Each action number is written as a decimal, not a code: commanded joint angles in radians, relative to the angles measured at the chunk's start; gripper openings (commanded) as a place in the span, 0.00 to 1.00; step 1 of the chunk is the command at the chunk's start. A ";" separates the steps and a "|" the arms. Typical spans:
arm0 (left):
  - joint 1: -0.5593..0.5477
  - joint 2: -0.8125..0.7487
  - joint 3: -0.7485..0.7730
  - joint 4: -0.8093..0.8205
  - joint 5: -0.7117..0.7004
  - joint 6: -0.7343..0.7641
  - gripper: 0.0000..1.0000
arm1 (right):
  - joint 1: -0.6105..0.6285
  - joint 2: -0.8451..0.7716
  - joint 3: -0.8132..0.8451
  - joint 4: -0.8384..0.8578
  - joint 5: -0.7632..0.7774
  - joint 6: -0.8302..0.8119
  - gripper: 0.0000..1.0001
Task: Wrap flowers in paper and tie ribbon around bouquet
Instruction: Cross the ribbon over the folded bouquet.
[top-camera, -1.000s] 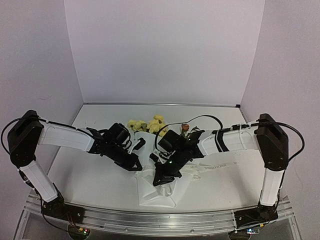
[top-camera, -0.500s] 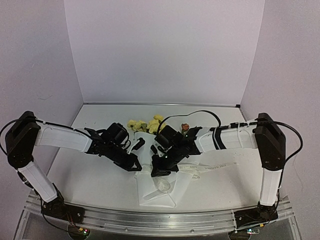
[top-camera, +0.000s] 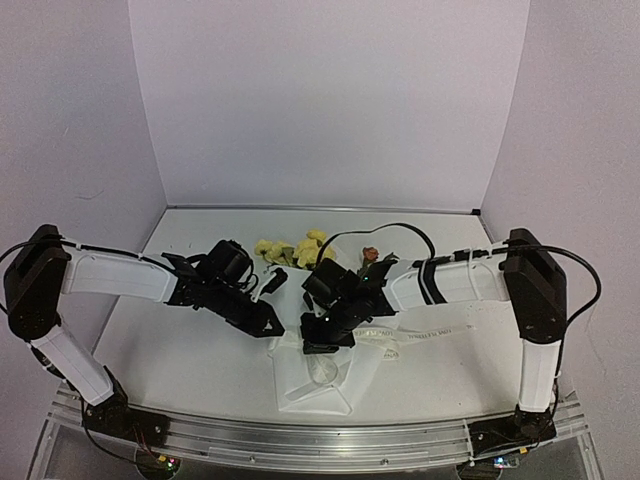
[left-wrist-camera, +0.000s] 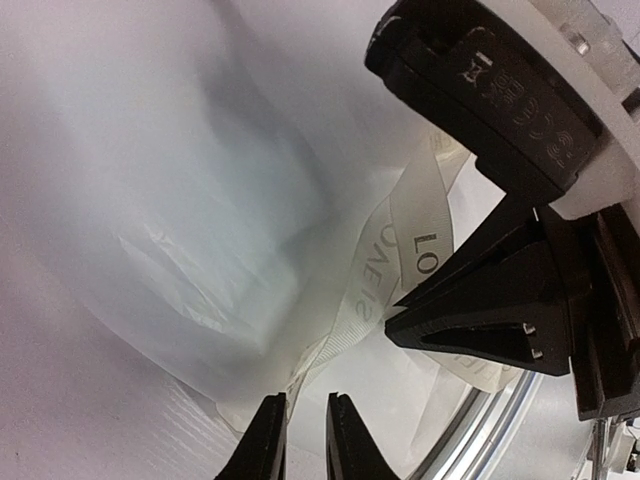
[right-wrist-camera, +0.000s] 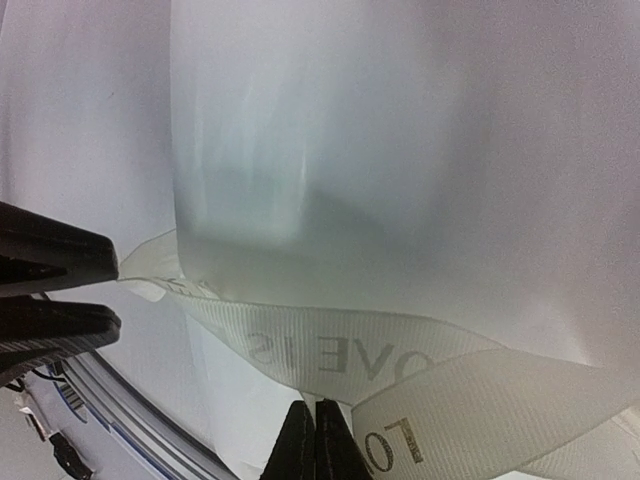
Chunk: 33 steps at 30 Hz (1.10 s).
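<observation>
The main risk lies with the ribbon (right-wrist-camera: 340, 355). The right claw (right-wrist-camera: 315, 440) has its tips pressed together and appears to pinch the band where it crosses the wrapped paper (left-wrist-camera: 200, 200). The left claw (left-wrist-camera: 302, 440) stands only slightly spread, with a fold of ribbon just off its tips. Nothing shows between them, and whether they touch the band cannot be told.

If the left claw closes short of that fold, it would catch the thin sheet instead and crumple or tear it. If the right claw pulls before the other end is held, the slick band could slide off the narrow part and the wrap could spring loose. The two claws also work very near each other and could collide.

The only container is the paper cone of the bouquet (top-camera: 312, 385), which lies on the tabletop (top-camera: 180, 350) between the arms. It holds the stems, while the flowers (top-camera: 300, 250) poke out at its far end, pale yellow heads with one orange-brown bloom (top-camera: 370, 254) beside them.
</observation>
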 joint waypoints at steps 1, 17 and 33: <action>0.004 -0.028 -0.001 0.024 0.005 -0.003 0.13 | 0.007 -0.027 0.003 -0.019 0.094 0.043 0.00; 0.011 -0.026 -0.009 0.038 -0.069 -0.033 0.10 | 0.012 -0.044 0.006 -0.043 0.087 0.068 0.00; 0.021 -0.084 -0.043 0.093 -0.074 -0.052 0.28 | 0.022 -0.102 -0.042 -0.023 0.022 0.250 0.00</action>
